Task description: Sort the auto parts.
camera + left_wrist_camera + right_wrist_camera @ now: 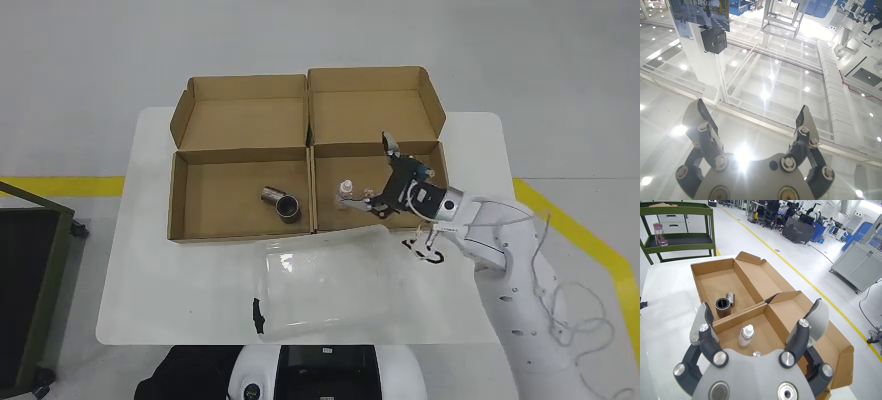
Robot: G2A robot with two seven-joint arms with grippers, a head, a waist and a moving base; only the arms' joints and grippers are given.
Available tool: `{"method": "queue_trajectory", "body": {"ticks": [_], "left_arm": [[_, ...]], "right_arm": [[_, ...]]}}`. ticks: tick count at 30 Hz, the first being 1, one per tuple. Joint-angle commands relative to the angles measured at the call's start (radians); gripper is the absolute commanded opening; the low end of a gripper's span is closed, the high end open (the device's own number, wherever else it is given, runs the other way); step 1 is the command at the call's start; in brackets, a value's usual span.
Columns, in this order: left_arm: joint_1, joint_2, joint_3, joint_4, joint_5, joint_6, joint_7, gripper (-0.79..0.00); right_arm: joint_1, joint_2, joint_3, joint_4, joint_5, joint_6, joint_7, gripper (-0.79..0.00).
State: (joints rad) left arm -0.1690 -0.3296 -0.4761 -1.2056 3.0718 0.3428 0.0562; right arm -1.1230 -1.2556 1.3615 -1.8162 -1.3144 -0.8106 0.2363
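Two open cardboard boxes stand side by side on the white table (pixel 200 290). The left box (pixel 215 200) holds a dark metal sleeve (pixel 288 206) (pixel 722 309) and a smaller steel cylinder (pixel 731 298) beside it. In the right box (pixel 330 215) (pixel 772 317) stands a small white bottle (pixel 345 188) (pixel 746 335), with a small metal piece (pixel 756 353) close by. My right gripper (pixel 373 173) (pixel 762 311) hangs open over the right box, above the bottle, with nothing held. My left gripper (pixel 753 117) is open and empty, pointing up at the ceiling.
A clear plastic tray (pixel 320 280) (pixel 668 306) lies on the table in front of the boxes. Both box lids (pixel 310 110) fold back at the far side. A green cart (pixel 30 270) (pixel 677 228) stands off the table's left side.
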Motion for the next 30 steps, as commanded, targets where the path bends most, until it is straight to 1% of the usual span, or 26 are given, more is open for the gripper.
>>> {"method": "queue_trajectory", "body": {"ticks": [1, 8, 16, 20, 25, 30], "left_arm": [[0.000, 0.000, 0.000, 0.000, 0.000, 0.000, 0.000, 0.000], [0.000, 0.000, 0.000, 0.000, 0.000, 0.000, 0.000, 0.000], [0.000, 0.000, 0.000, 0.000, 0.000, 0.000, 0.000, 0.000], [0.000, 0.000, 0.000, 0.000, 0.000, 0.000, 0.000, 0.000], [0.000, 0.000, 0.000, 0.000, 0.000, 0.000, 0.000, 0.000], [0.000, 0.000, 0.000, 0.000, 0.000, 0.000, 0.000, 0.000]], "right_arm": [[-0.036, 0.007, 0.035, -0.027, 0.005, -0.006, 0.011, 0.000], [-0.186, 0.036, 0.201, -0.148, 0.017, -0.034, 0.028, 0.000], [-0.325, 0.055, 0.351, -0.232, 0.059, -0.039, -0.024, 0.000], [-0.390, 0.062, 0.423, -0.245, 0.060, -0.029, -0.049, 0.000], [-0.457, 0.067, 0.482, -0.253, 0.050, -0.007, -0.094, 0.000], [-0.491, 0.073, 0.517, -0.271, 0.002, 0.006, -0.112, 0.000]]}}
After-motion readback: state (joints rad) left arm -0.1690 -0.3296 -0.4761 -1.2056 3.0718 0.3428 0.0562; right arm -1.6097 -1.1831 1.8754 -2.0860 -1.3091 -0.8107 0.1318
